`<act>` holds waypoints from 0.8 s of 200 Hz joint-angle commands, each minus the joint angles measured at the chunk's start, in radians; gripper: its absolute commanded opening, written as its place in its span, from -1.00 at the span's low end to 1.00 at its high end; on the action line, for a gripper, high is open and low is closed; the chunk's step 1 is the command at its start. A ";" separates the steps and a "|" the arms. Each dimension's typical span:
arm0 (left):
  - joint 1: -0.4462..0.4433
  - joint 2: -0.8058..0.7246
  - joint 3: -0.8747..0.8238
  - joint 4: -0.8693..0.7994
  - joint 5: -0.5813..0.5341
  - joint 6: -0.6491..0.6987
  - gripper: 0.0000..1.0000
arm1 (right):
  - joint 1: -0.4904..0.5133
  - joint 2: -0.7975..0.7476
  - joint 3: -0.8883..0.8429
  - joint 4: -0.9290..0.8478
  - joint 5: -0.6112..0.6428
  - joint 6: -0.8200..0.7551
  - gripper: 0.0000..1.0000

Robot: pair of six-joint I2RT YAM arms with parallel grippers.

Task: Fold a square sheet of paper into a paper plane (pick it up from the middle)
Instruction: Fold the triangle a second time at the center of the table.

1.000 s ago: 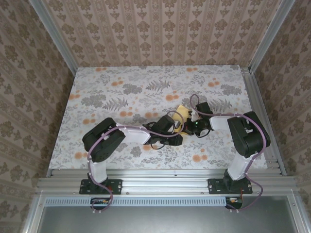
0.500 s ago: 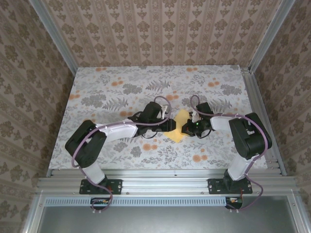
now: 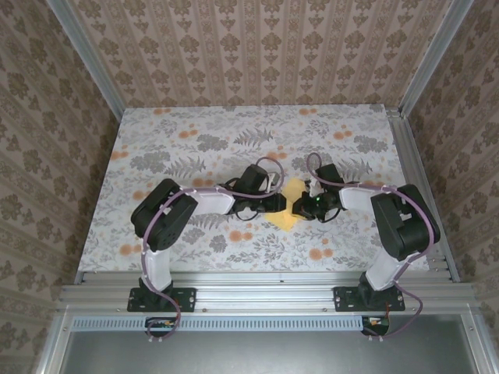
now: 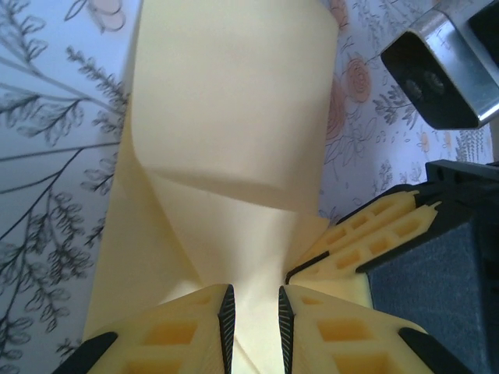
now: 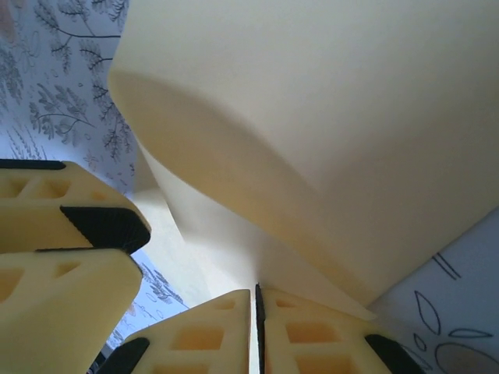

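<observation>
Mid-desk (image 3: 156, 156), floral cover: left hand (image 3: 278, 204) empty just over the square sheet of paper (image 3: 290, 204), fingers (image 4: 226, 319) narrowly parted; sheet, pale yellow, curled, between both hands; right hand (image 3: 297, 206) pinching its right edge, fingers nearly together

The bench (image 3: 195, 148) wears a pale cloth printed with grey ferns (image 3: 253, 139) and small orange flowers (image 3: 188, 133). Papered walls (image 3: 257, 54) with a brown damask pattern rise behind the bench and at both sides. A metal rail (image 3: 265, 296) runs along the bench's near edge.
</observation>
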 commanded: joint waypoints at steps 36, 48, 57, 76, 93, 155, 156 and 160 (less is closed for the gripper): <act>0.012 0.064 0.069 -0.005 0.037 0.052 -0.50 | 0.011 -0.102 -0.010 -0.038 -0.008 0.006 -0.70; 0.012 0.076 0.075 -0.003 0.045 0.051 -0.50 | 0.026 -0.109 -0.021 -0.031 -0.015 0.020 -0.72; 0.012 0.084 0.079 -0.004 0.051 0.052 -0.49 | 0.036 -0.112 -0.028 -0.026 -0.016 0.027 -0.73; 0.015 0.099 0.082 -0.005 0.055 0.055 -0.50 | 0.049 -0.103 -0.046 -0.006 -0.020 0.039 -0.76; 0.021 0.113 0.085 -0.010 0.059 0.059 -0.50 | 0.059 -0.087 -0.057 0.014 -0.021 0.046 -0.77; 0.033 0.124 0.079 -0.031 0.060 0.070 -0.50 | 0.067 -0.021 -0.050 0.021 0.023 0.014 -0.78; 0.033 0.124 0.079 -0.031 0.060 0.070 -0.50 | 0.066 -0.019 -0.051 0.020 0.023 0.013 -0.78; 0.035 0.125 0.079 -0.031 0.061 0.069 -0.50 | 0.066 -0.015 -0.052 0.018 0.026 0.008 -0.78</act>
